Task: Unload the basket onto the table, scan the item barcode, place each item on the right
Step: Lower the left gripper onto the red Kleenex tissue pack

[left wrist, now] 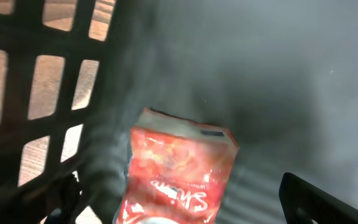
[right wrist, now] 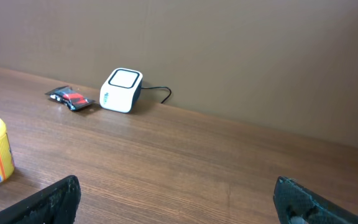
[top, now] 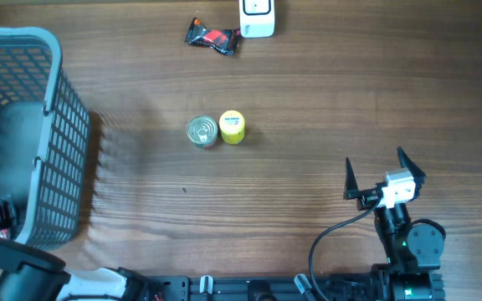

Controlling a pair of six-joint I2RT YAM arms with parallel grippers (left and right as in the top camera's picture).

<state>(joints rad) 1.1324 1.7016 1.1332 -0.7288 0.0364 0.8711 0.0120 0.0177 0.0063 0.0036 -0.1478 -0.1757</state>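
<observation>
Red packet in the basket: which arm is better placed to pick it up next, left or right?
Left. The left claw, open, is inside the basket, close over the red packet. The right claw, also open, sits across the table, far from the basket.

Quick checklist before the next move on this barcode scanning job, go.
1. Left fingers open: ok.
2. Red snack packet lying in the basket, in front of the left fingers: ok.
3. Packet's barcode facing up: cannot tell.
4. Right fingers open and holding nothing: ok.
5. Scanner with nothing on top of it: ok.
</observation>
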